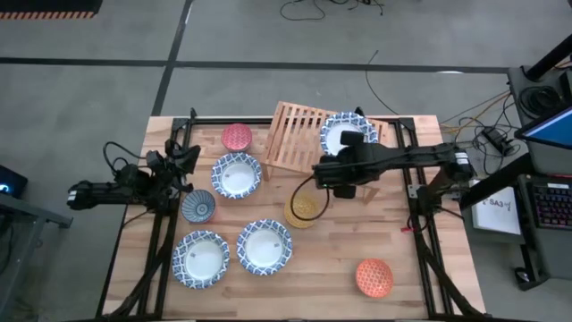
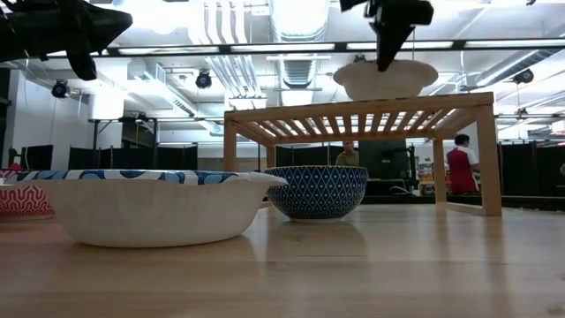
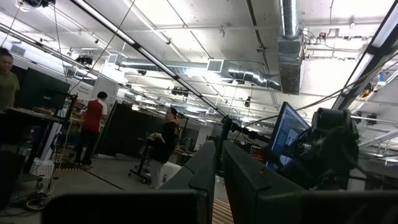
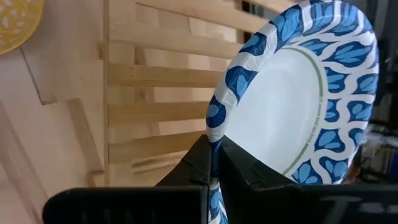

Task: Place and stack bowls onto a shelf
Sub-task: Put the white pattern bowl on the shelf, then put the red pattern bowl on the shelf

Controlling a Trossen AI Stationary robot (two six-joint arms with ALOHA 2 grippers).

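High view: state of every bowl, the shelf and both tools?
Held bowl: rim pinched by right tool, over the shelf.
Right tool: shut on that rim.
Left tool: shut, empty, at the table's left edge.
Shelf: upright.
Three wide patterned bowls: upright on table, unstacked.
Pink-red bowl, small blue bowl, yellow bowl, orange bowl: on table, apart.

Blue-white bowl (image 1: 344,134) held over slatted shelf (image 1: 290,136); seven bowls on table.
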